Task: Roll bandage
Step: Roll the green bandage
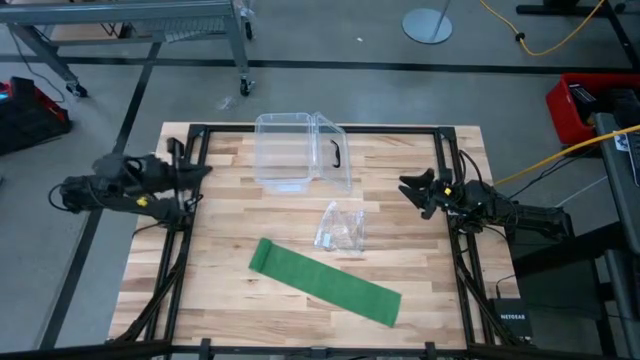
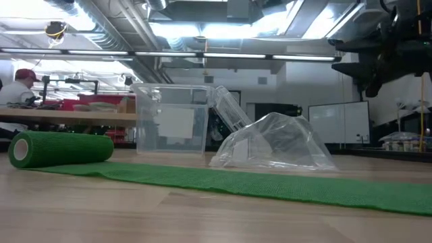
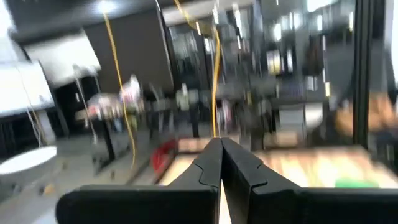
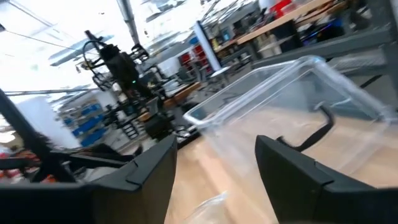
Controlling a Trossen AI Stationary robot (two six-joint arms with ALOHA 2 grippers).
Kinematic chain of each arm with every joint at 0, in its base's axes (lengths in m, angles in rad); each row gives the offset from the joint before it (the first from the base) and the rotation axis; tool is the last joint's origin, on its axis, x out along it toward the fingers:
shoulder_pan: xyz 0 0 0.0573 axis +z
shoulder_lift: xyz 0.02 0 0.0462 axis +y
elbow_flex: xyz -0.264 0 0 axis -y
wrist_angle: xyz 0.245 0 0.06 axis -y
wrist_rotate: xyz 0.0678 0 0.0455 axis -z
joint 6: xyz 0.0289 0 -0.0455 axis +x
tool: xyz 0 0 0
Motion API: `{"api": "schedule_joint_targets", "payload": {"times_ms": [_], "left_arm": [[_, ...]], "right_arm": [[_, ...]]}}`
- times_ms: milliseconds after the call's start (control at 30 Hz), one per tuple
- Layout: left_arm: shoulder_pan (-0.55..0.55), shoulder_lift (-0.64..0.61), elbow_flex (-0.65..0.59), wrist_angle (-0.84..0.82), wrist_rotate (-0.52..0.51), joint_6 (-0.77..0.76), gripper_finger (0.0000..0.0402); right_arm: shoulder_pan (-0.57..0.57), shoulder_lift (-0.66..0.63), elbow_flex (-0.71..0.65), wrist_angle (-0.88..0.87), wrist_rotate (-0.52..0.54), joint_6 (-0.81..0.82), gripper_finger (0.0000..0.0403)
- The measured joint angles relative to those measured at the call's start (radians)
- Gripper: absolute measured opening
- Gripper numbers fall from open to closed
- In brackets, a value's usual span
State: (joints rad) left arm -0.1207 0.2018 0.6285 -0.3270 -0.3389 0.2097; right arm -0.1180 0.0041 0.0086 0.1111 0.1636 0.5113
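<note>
Green bandage (image 1: 325,282) lay mostly unrolled near desk's (image 1: 230,230) front edge – long axis diagonal, rolled end toward left. Left gripper (image 1: 200,172) shut, empty; right gripper (image 1: 412,190) open, empty – both well apart.

Workshop: cluttered workbenches (image 2: 74,111), ceiling ducts (image 2: 108,27).

Clear plastic box (image 1: 288,150): near the far edge of the wooden tabletop (image 1: 220,250), about mid-width, open, its lid (image 1: 335,150) with a black handle (image 1: 336,153) tilted up beside it. Crinkly clear plastic wrapper (image 1: 341,228): near the tabletop's centre, lying loose, apart from the box. Person in a red cap (image 2: 20,84): beyond the tabletop, at a bench.
</note>
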Motion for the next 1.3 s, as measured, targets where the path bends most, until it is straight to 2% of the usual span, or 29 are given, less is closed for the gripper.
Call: {"api": "schedule_joint_targets", "payload": {"times_ms": [133,333,500,667,833,1100,1300], "left_arm": [[0.000,0.135,0.067,-0.181,0.000,-0.071,0.0000],[0.000,0.317,0.150,-0.411,0.002,-0.319,0.0000],[0.000,0.439,0.199,-0.590,0.075,-0.518,0.0000],[-0.002,0.550,0.200,-0.643,0.211,-0.661,0.0000],[-0.037,0.653,0.186,-0.642,0.267,-0.788,0.0000],[-0.141,0.806,0.177,-0.650,0.276,-1.025,0.0000],[-0.253,0.947,0.177,-0.598,0.265,-1.169,0.0000]], "right_arm": [[0.000,0.000,0.000,-0.001,-0.013,0.066,0.0223],[0.001,0.000,0.000,-0.009,-0.053,0.113,0.0223],[0.001,0.000,0.000,-0.009,-0.053,0.118,0.0223],[0.001,0.001,0.000,-0.011,-0.106,0.120,0.0221],[0.001,0.001,0.000,-0.062,-0.180,0.120,0.0200],[0.001,0.008,0.000,-0.082,-0.233,0.126,0.0151],[0.051,0.067,0.001,-0.056,-0.264,0.158,0.0093]]}}
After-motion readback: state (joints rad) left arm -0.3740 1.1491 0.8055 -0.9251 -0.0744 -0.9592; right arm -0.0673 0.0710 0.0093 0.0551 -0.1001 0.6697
